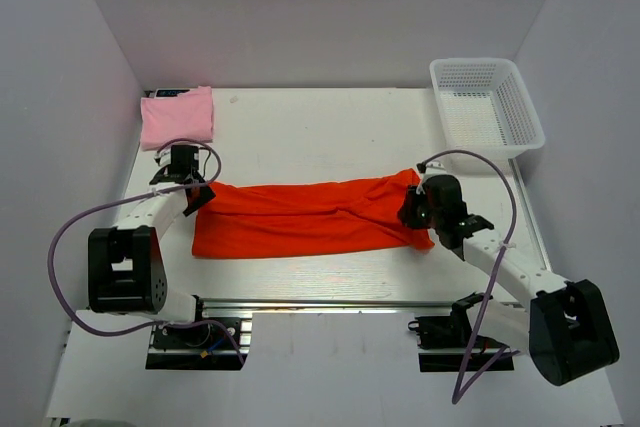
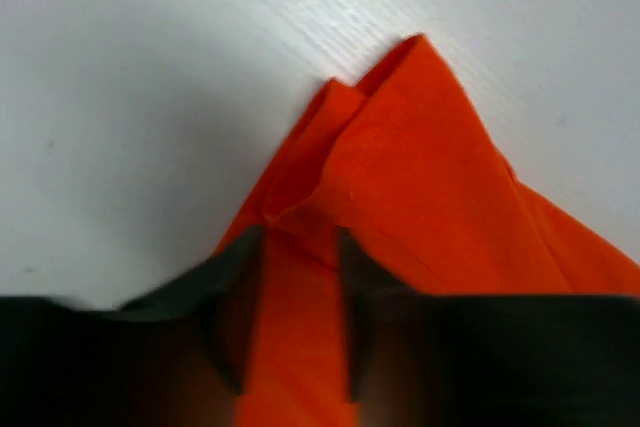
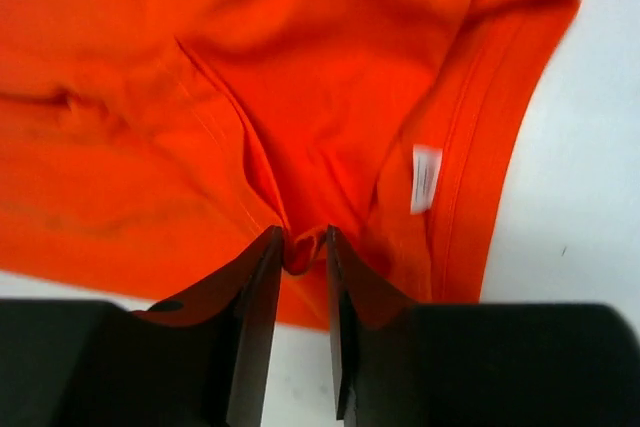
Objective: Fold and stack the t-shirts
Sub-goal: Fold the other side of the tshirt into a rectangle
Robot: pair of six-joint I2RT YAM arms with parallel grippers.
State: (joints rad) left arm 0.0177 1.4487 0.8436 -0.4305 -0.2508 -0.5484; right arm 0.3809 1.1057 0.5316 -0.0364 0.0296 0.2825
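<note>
Fingers of the left gripper [image 2: 298, 237] fill the bottom of its wrist view, standing apart with a band of the orange t-shirt [image 1: 300, 217] lying between them. The cloth does not look squeezed. The right gripper [image 3: 300, 237] shows a narrower gap, with a small ridge of the same shirt caught at the fingertips and bare table [image 1: 320, 127] showing lower in the slot.

The orange t-shirt lies across the middle of the table as a long band folded lengthwise. Its left end is under the left gripper and its right end under the right one. The pink t-shirt [image 1: 178, 117], already a folded rectangle, sits beyond the orange shirt's left end toward the far corner. A white basket [image 1: 487, 62] stands beyond its right end.

The likeliest trouble is that ridge at the right fingertips. If the arm lifts off without fully clearing it, the cloth could drag and pull the fold open. The right end also looks bunched and creased around a white label [image 3: 425, 179], so a crosswise fold made from here would probably come out uneven.

From above, both grippers cover the shirt's ends. Neither the sleeves nor the neck can be made out. Dark gripper bodies block the lower part of both wrist views.
</note>
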